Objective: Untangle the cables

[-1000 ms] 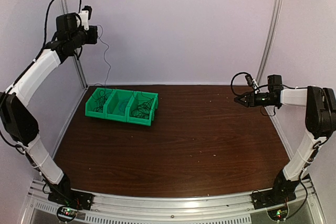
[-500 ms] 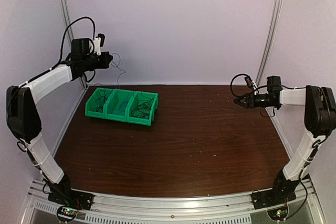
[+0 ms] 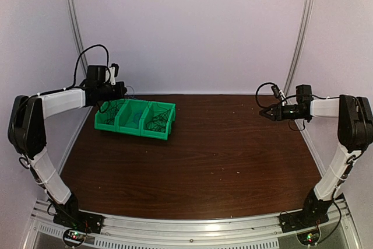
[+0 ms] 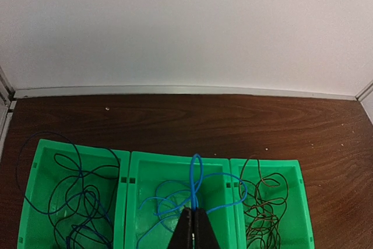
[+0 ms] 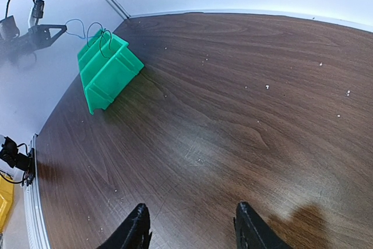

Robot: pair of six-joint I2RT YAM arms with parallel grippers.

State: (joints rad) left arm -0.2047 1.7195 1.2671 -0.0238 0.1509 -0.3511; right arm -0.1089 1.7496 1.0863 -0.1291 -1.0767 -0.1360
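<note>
1. Landmark: green plastic three-compartment bin (image 4: 175,157) on the dark wood-grain table (image 4: 233,121), near the back wall.
2. Left hand (image 4: 192,227): fingers pressed together, clamped on a bright blue hair-fine cable (image 4: 195,182). The strand loops up from the fingertips above the bin's middle compartment, and its slack lies inside that compartment.
3. Step in hand, my reading: laying this blue strand into the middle compartment, since the wires look mostly sorted by colour. To do it well, lower slowly over the compartment's centre, steer the loop clear of both dividers, and let go only once all slack sits inside the walls.
4. Risk: the loop looks springy, so a quick release may flick it over a divider.
5. Bin contents, left wrist view:
   - left compartment: loose dark blue and black wire coils (image 4: 81,196)
   - middle compartment: bright blue loops
   - right compartment: thin brown wire tangle (image 4: 265,208)
6. Right hand (image 5: 192,234): fingers apart, nothing between them, above bare table well apart from the bin.
</note>
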